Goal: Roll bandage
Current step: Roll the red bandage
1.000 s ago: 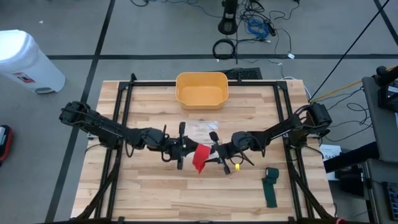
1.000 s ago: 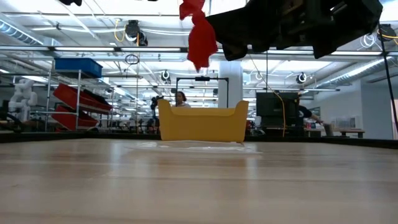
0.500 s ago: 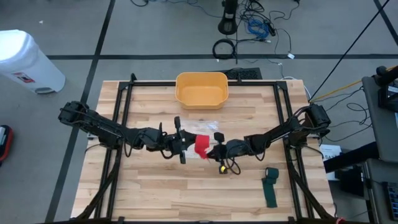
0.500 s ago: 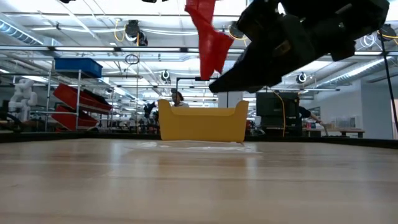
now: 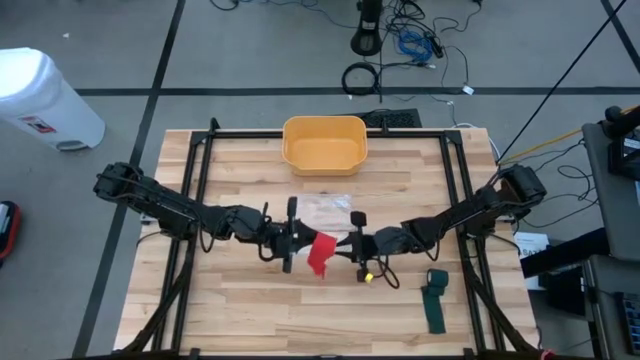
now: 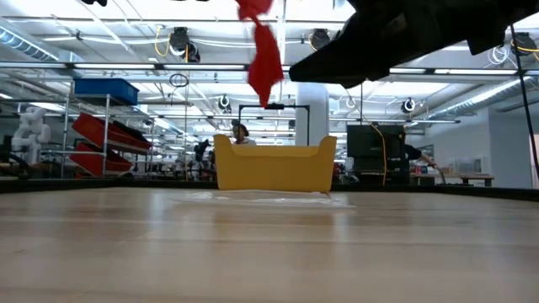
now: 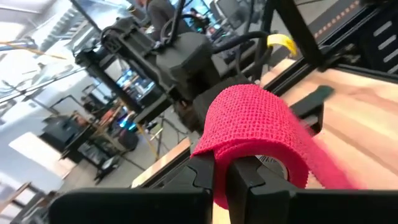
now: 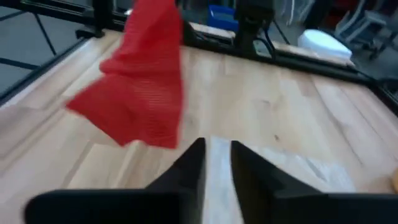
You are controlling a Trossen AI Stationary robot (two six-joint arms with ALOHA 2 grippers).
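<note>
Left gripper (image 5: 291,240) sits on the near side of the yellow bin (image 5: 324,143), over mid-table (image 5: 250,310), well off the surface. Its fingers (image 7: 205,177) are clamped on the red bandage (image 5: 319,252): the left wrist view shows the partly wound roll (image 7: 255,134) looped over them, and the low view shows a loose tail (image 6: 264,59) hanging down, clear of the wood.

Right gripper (image 5: 357,250) is just on the other side of the bandage from the left one, both facing each other across it. Right wrist view: jaws stand narrowly apart with nothing between them, and the red fabric (image 8: 140,78) hangs ahead of the fingertips, not touching.

Green bandage (image 5: 435,298) lies flat on the table, well away from the bin, near the right arm's side, apart from both grippers.
</note>
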